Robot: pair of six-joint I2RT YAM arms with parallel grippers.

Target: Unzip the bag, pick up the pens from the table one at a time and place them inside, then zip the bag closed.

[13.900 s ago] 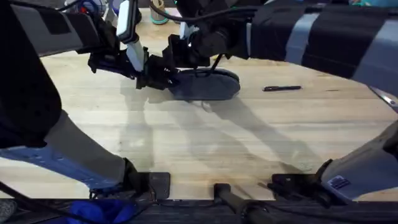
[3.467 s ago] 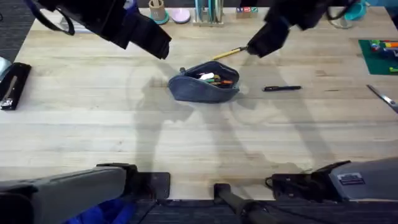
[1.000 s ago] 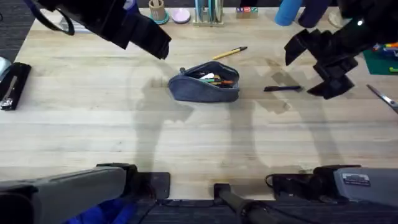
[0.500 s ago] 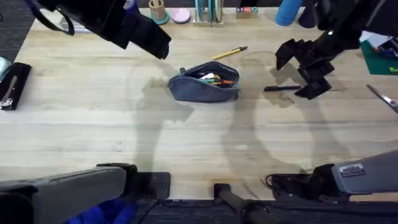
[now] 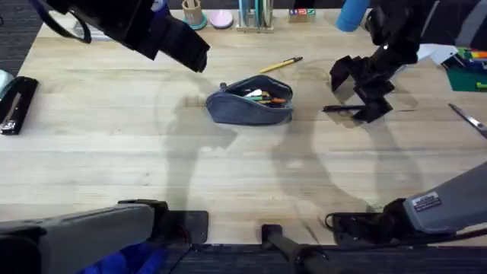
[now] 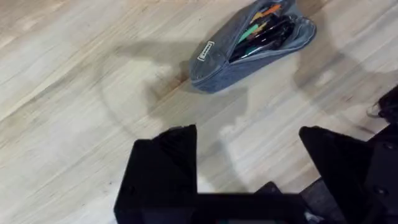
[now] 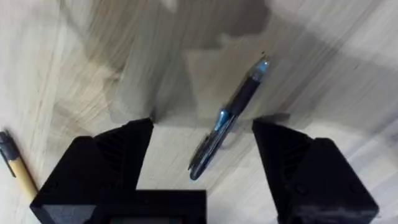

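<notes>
Lying on the table (image 5: 228, 167) at three o'clock of the unzipped bag (image 5: 251, 106): black pen (image 7: 227, 118). Straddling it, fingers apart, right gripper (image 7: 202, 158). Possibly rolling or skidding away if pinched off-centre. Idling agape at ten o'clock: left gripper (image 6: 249, 168).

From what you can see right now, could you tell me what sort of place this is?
Probably an office or craft desk: a wooden table with a pencil pouch, scissors and a stapler.
</notes>
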